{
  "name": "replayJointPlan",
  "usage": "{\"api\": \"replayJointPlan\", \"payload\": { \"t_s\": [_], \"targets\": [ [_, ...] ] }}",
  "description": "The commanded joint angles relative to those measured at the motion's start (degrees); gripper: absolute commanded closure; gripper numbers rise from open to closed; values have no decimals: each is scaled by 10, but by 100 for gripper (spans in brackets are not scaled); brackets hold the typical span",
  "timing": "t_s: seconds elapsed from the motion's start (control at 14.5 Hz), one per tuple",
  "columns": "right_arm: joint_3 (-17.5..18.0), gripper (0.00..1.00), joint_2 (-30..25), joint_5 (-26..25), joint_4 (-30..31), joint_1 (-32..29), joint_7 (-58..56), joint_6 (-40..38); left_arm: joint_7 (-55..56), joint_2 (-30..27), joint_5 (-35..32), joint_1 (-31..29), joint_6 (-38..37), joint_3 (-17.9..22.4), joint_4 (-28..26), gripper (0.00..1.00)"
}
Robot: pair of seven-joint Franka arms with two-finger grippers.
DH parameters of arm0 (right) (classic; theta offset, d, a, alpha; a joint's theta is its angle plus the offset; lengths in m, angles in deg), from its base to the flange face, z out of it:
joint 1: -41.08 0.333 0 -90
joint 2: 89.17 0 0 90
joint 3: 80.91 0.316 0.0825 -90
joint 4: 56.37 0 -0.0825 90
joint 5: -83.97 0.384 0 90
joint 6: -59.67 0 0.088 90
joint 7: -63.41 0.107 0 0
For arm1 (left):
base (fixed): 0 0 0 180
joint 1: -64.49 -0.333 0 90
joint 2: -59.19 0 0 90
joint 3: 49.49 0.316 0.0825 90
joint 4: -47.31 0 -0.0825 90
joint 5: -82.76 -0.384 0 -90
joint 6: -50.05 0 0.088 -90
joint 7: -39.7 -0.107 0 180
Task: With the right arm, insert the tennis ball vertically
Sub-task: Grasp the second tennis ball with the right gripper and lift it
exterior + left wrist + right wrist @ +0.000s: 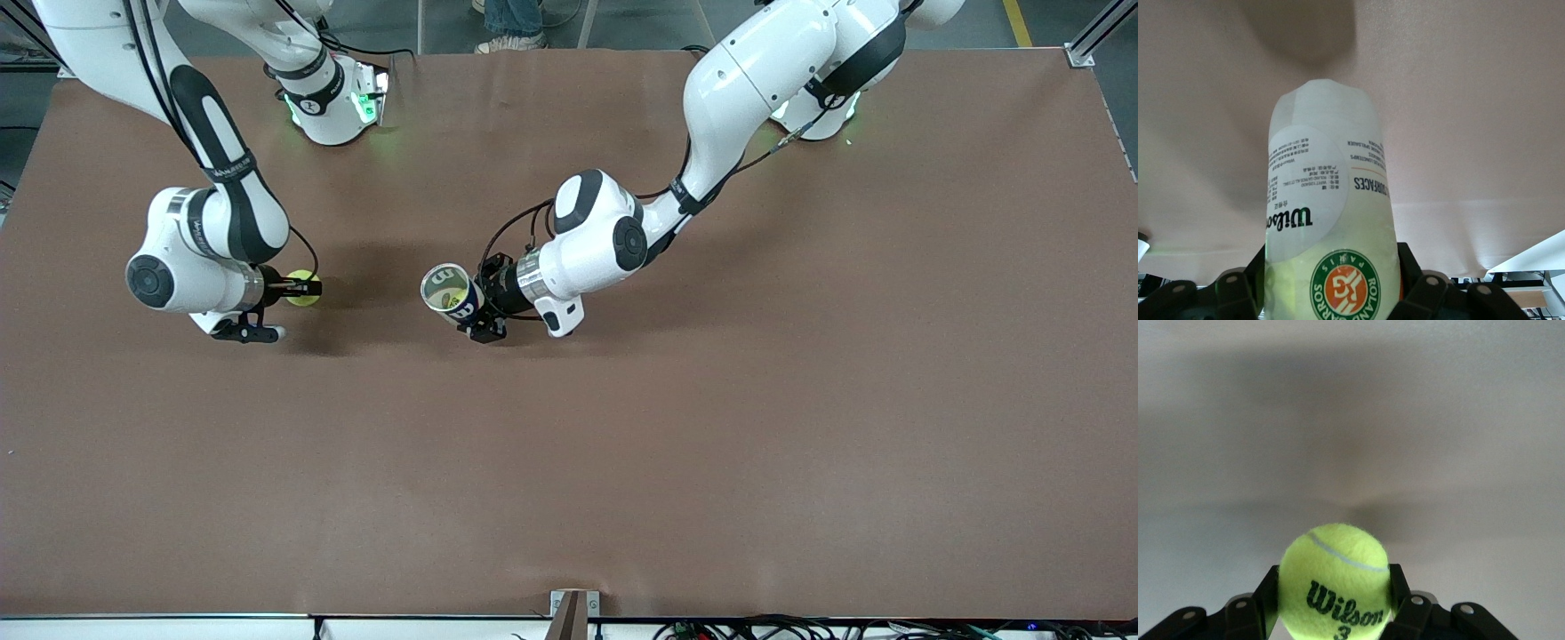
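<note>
Overhead, left pincer (473, 311) clamping open can (447, 289), right pincer (304, 288) clamping tennis ball (301, 287), Wilson print wrist-only

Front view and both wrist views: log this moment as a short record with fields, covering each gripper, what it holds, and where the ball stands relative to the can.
right gripper: shut on the tennis ball, low over the table toward the right arm's end
left gripper: shut on the ball can, near the table's middle
can opening: uncovered, facing up toward the front camera
ball and can: apart, bare table between them
insertion: not yet done
</note>
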Motion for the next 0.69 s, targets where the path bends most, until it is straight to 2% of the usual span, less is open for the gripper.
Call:
{"api": "replayJointPlan", "payload": {
  "t_s": [0.0,0.14,0.28,0.62],
  "targets": [
    [8,63,-75,-8,-81,-2,6,-165,-21,3,9,-5,-6,-5,8,25],
    [8,63,-81,-3,-175,7,19,-284,-23,4,11,-2,-6,-5,8,25],
    [12,63,-81,6,-233,27,53,-342,-24,4,12,-3,-6,-5,8,25],
    [14,63,-74,71,-304,139,255,-344,-24,4,13,-3,-6,-6,9,25]
  ]
}}
